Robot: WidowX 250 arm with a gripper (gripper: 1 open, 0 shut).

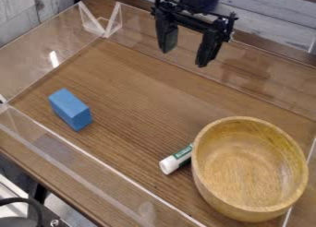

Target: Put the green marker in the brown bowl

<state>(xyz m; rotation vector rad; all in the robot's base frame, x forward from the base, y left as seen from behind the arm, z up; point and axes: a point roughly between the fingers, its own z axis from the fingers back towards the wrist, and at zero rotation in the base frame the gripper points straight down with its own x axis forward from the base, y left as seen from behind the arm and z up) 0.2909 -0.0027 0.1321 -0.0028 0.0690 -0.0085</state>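
Note:
The green marker (179,159), a short white pen with green on it, lies on the wooden table against the left outer side of the brown bowl (250,166). That wide wooden bowl sits at the front right and holds nothing. My gripper (187,44) hangs at the back centre, well above the table and far behind the marker. It points downward, open, with nothing between its two dark fingers.
A blue rectangular block (70,109) lies at the left of the table. Clear plastic walls (99,23) fence the work area on the left, back and front. The table edge runs along the front left.

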